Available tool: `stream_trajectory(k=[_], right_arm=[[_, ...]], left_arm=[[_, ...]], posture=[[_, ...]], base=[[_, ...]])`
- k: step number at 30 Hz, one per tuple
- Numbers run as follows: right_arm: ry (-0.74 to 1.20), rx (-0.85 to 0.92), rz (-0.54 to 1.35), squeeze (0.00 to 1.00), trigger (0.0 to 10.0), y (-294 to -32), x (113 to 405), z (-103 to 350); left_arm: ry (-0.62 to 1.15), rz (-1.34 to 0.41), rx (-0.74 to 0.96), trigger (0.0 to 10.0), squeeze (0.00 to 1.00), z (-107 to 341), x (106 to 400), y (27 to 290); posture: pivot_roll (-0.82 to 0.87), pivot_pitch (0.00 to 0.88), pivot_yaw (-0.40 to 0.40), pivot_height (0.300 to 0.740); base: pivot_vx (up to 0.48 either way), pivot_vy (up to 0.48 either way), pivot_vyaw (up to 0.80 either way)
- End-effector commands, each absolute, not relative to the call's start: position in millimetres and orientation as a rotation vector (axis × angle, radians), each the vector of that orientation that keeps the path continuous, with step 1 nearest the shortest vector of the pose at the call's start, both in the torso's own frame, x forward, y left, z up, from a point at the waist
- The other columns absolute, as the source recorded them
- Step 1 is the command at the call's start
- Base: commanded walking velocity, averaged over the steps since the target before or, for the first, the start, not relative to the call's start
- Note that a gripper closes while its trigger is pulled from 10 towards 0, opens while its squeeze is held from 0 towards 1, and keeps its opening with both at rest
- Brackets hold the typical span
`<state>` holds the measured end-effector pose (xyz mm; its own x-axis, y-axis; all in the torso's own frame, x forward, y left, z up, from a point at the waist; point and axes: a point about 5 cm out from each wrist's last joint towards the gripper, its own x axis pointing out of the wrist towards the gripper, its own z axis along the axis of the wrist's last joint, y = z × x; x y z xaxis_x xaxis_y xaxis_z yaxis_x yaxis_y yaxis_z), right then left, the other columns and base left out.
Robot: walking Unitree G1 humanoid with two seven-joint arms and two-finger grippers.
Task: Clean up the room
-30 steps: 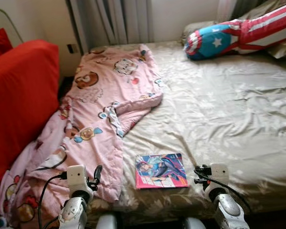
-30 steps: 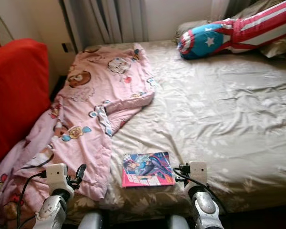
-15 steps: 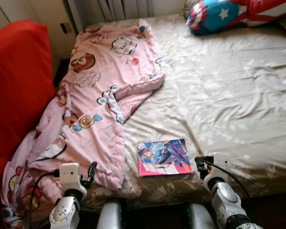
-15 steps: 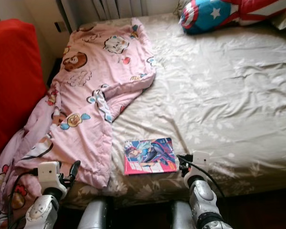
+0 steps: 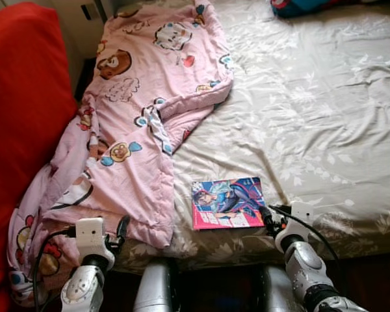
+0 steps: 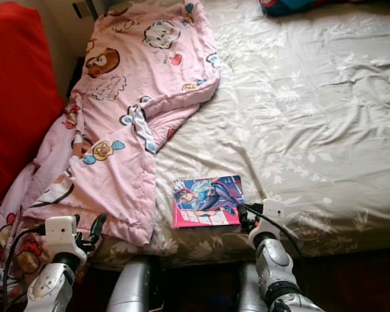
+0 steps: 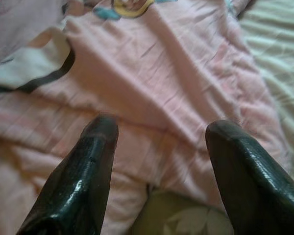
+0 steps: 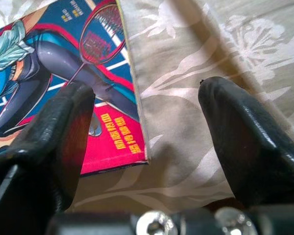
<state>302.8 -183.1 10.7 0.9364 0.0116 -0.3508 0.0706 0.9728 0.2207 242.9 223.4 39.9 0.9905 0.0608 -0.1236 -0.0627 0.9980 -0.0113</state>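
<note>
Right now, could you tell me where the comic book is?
The comic book lies near the bed's front edge, between the pink blanket and the right gripper.

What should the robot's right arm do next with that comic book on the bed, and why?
Probably ease the right gripper forward and shut it on the comic book. Its open fingers already straddle the book's near corner, and the book lies flat by the edge of the bed.

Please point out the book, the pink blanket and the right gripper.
book [image 5: 227, 203], left eye view, middle of cover
pink blanket [image 5: 140, 123], left eye view, flat middle part
right gripper [image 8: 152, 147], right wrist view, between fingertips
</note>
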Motion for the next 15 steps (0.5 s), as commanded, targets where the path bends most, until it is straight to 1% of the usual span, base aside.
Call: stream_trajectory(k=[1, 14, 15], right_arm=[[0.394, 0.248, -0.022, 0.00, 10.0, -179, 298, 4], [0.340, 0.301, 0.016, 0.00, 10.0, -179, 306, 14], [0.340, 0.338, 0.020, 0.00, 10.0, -178, 305, 13]], left_arm=[[0.160, 0.084, -0.020, 10.0, 0.00, 35, 232, 228], [0.176, 0.094, -0.009, 10.0, 0.00, 40, 219, 231], [0.184, 0.099, -0.007, 10.0, 0.00, 40, 215, 232]], posture=[[0.12, 0.308, 0.136, 0.621], [0.16, 0.343, 0.148, 0.621], [0.17, 0.355, 0.154, 0.621]], base=[[0.000, 0.000, 0.00], [0.000, 0.000, 0.00], [0.000, 0.000, 0.00]])
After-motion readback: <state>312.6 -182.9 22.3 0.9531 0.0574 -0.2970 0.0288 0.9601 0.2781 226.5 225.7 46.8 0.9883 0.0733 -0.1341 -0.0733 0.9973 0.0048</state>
